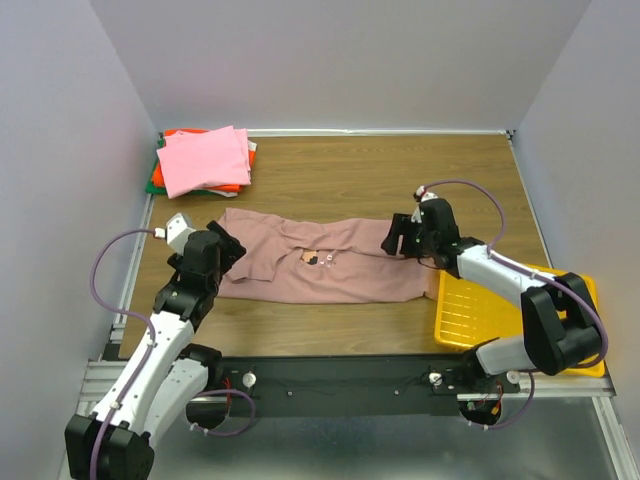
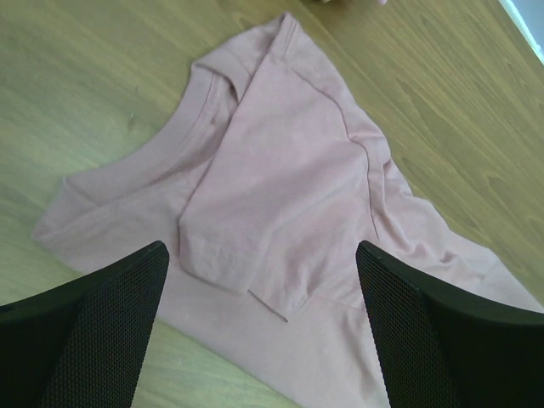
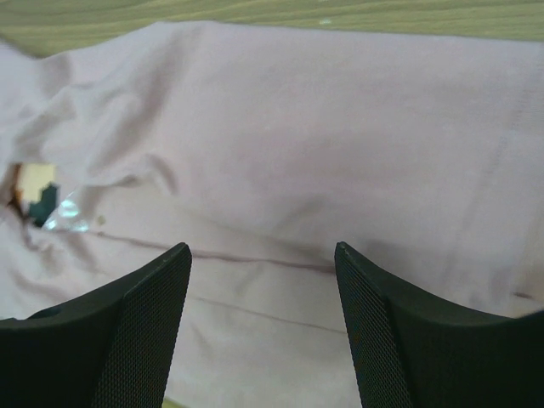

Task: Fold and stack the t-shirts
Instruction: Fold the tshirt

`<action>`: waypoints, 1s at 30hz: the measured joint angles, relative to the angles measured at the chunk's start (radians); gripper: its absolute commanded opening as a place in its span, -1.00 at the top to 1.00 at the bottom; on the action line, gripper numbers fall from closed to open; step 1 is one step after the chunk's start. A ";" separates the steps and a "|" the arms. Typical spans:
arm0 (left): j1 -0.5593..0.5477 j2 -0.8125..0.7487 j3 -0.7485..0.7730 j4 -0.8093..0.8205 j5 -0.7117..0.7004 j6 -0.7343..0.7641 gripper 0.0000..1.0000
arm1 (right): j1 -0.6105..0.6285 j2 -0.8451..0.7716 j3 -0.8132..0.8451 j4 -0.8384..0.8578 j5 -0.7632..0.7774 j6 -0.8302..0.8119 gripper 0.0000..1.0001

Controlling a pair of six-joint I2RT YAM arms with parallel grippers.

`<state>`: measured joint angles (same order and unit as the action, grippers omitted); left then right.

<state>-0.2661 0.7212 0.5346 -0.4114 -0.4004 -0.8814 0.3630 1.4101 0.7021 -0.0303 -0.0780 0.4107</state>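
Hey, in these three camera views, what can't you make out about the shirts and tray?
- Top view: the chest print on the dusty mauve-pink cloth t-shirt is too small to read; in the right wrist view a fold half covers it.
- Top view: the folded bright pink t-shirt covers the orange-red t-shirt and the green t-shirt; only edges show.
- Top view: the right arm hides part of the yellow plastic tray.

Tray (image 1: 468, 312): yellow plastic with a gridded floor, lying flat at the table's near right corner, its outer edge reaching the table's right side.
Table (image 1: 400, 180): wood-grain top, light brown.
Walls (image 1: 340, 60): plain pale grey, closing in the back, left and right.
Side rail (image 1: 138, 252): silver metal, along the table's left edge.
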 measured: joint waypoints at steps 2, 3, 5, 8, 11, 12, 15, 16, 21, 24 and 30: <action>0.000 0.034 0.005 0.044 -0.003 0.047 -0.97 | 0.040 -0.012 0.006 -0.002 -0.013 0.001 -0.50; 0.000 0.064 0.010 0.079 -0.003 0.073 -0.97 | 0.071 -0.018 0.013 -0.002 -0.015 0.003 -0.50; 0.000 0.122 0.018 0.140 0.000 0.115 -0.97 | 0.152 -0.025 0.043 0.002 -0.024 0.010 -0.49; 0.000 0.237 0.040 0.224 0.020 0.170 -0.97 | 0.271 -0.016 0.089 0.023 -0.025 0.027 -0.47; 0.000 0.354 0.067 0.293 0.056 0.212 -0.97 | 0.398 0.066 0.178 0.054 -0.023 0.047 -0.42; 0.000 0.371 0.067 0.306 0.064 0.217 -0.97 | 0.432 0.105 0.211 0.061 -0.024 0.052 -0.41; 0.000 0.413 0.044 0.369 0.105 0.225 -0.97 | 0.533 0.232 0.297 0.093 -0.022 0.072 -0.38; 0.000 0.417 0.030 0.387 0.114 0.225 -0.97 | 0.558 0.265 0.316 0.097 -0.022 0.079 -0.37; 0.010 0.438 -0.050 0.462 0.143 0.218 -0.97 | 0.645 0.417 0.404 0.117 -0.020 0.099 -0.33; 0.037 0.468 -0.070 0.488 0.155 0.218 -0.97 | 0.668 0.495 0.459 0.126 -0.017 0.110 -0.31; 0.089 0.484 -0.072 0.530 0.167 0.203 -0.97 | 0.679 0.595 0.530 0.145 0.008 0.117 -0.29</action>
<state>-0.1776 1.2049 0.4625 0.1184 -0.2337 -0.6788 1.0424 2.0056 1.2320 0.1146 -0.0700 0.5278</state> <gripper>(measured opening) 0.983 0.654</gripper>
